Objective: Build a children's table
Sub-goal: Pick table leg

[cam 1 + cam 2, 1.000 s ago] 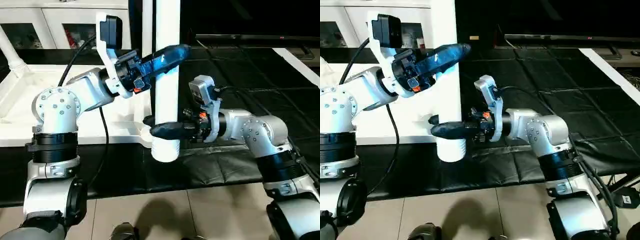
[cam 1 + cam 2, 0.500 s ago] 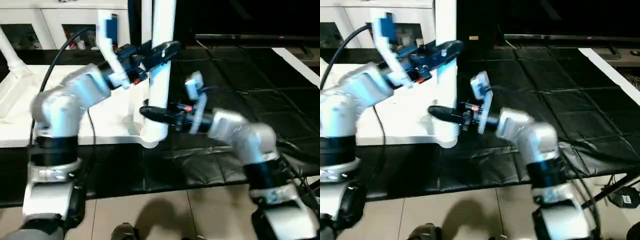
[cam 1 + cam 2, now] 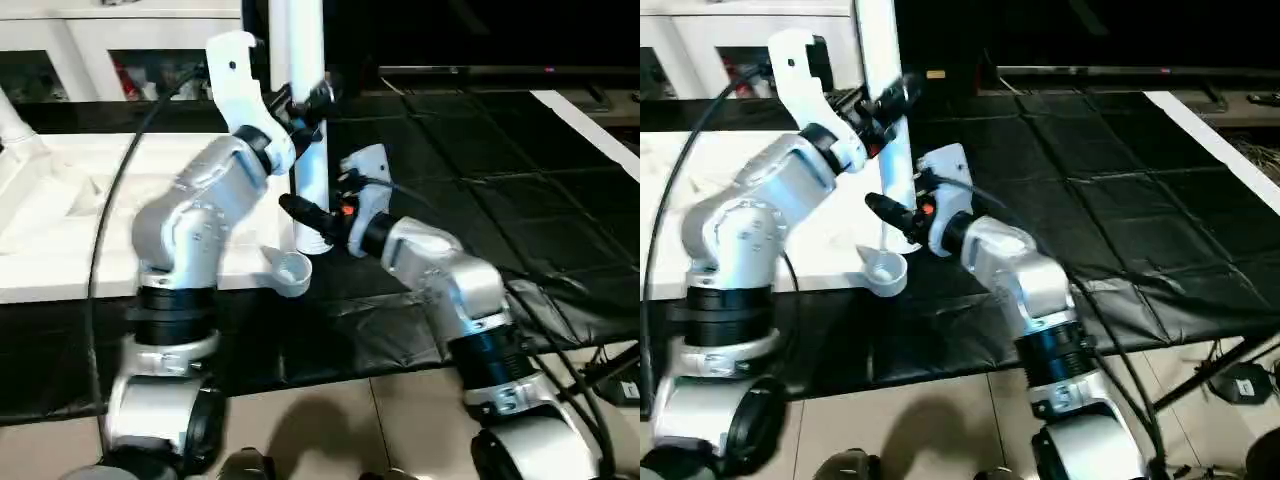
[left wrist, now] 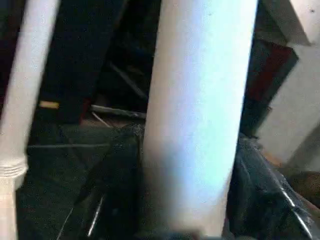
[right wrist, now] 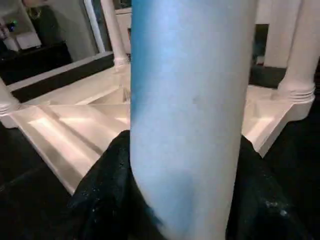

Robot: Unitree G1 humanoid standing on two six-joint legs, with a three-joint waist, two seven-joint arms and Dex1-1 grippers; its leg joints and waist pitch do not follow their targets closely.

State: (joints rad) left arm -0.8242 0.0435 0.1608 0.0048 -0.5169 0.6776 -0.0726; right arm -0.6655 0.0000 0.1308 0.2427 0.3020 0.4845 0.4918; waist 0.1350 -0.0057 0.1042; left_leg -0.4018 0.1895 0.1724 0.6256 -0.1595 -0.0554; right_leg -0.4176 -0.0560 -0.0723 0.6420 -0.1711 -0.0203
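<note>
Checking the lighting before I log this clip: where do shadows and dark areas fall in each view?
Left eye view: a soft shadow on the floor tiles, and a dark room behind the leg. Left wrist view: the leg lit bright against a dark background. Right wrist view: the table top brightly lit, with shade between its ribs.

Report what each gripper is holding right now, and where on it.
Both hold the same upright white table leg: the left gripper clamps it partway up the shaft, the right gripper near its lower end, above the table top.
</note>
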